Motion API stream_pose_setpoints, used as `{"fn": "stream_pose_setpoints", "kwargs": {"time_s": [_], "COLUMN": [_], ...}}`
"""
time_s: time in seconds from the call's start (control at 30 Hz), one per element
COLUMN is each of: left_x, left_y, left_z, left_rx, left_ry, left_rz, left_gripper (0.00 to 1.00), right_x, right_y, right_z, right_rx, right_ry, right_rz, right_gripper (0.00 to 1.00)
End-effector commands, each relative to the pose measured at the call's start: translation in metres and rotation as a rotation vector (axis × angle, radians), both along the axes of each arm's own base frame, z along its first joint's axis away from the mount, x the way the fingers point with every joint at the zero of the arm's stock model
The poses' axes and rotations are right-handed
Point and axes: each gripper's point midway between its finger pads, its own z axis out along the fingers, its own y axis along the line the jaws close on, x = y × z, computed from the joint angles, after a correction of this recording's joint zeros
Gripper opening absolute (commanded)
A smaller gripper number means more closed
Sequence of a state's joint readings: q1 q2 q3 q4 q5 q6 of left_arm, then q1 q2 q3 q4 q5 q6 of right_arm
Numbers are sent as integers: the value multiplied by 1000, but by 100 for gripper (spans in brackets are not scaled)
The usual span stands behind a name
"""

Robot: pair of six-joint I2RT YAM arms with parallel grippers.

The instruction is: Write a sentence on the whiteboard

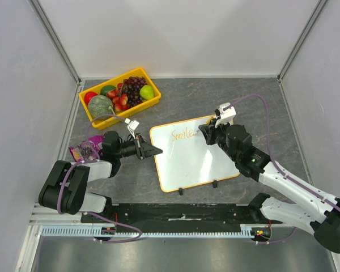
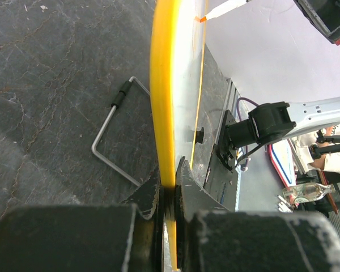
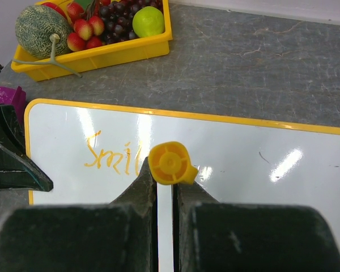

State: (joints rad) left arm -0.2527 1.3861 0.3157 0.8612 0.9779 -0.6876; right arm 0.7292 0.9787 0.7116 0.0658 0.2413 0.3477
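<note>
**Top external view.** The whiteboard (image 1: pixel 194 161) stands propped at a slant on the counter (image 1: pixel 255 107), between the two arms. The left gripper (image 1: pixel 154 151) is clenched on its left edge. The right gripper (image 1: pixel 207 132) is clamped on a marker (image 1: pixel 216 120) at the board's upper right. Of the sentence (image 1: pixel 183 134), a single orange word stands near the top edge; it reads roughly "Smile". The rest of the board is bare, so I judge the task barely begun, with the words after the first left to write. A yellow fruit crate (image 1: pixel 153 103) sits beyond the board. A purple packet (image 1: pixel 83 151) lies by the left arm, its print too small to read.

**Left wrist view.** The gripper (image 2: pixel 169 180) pinches the whiteboard's orange-yellow rim (image 2: pixel 162 102), seen edge-on. Far off, the marker's orange tip (image 2: pixel 202 18) is at the board's surface.

**Right wrist view.** The gripper (image 3: pixel 165 180) holds the marker, whose round yellow butt end (image 3: pixel 170 163) faces the camera. "Smil" (image 3: pixel 110 157) is legible in orange; the marker hides whatever follows. The crate (image 3: pixel 130 52) holds a melon (image 3: pixel 38 27), grapes and round red-and-yellow fruits. No brand or label is readable.
</note>
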Motion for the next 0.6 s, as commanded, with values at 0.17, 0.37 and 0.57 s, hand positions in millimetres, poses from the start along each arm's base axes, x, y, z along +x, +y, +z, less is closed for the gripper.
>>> {"fn": "stream_pose_setpoints", "kwargs": {"time_s": [0.17, 0.37, 0.57], "left_x": [-6, -6, -6], "left_y": [-1, -1, -1], "left_z": [-23, -23, -23], "left_rx": [81, 81, 81], "left_ry": [-74, -79, -76], "left_rz": [-42, -42, -40], "left_gripper": [2, 2, 2], "right_x": [1, 5, -1], "right_y": [-20, -21, -17], "right_z": [31, 11, -8], "right_rx": [4, -39, -57], "right_ry": [-64, -34, 7], "right_rz": [-76, -82, -50], "right_gripper": [0, 0, 0]}}
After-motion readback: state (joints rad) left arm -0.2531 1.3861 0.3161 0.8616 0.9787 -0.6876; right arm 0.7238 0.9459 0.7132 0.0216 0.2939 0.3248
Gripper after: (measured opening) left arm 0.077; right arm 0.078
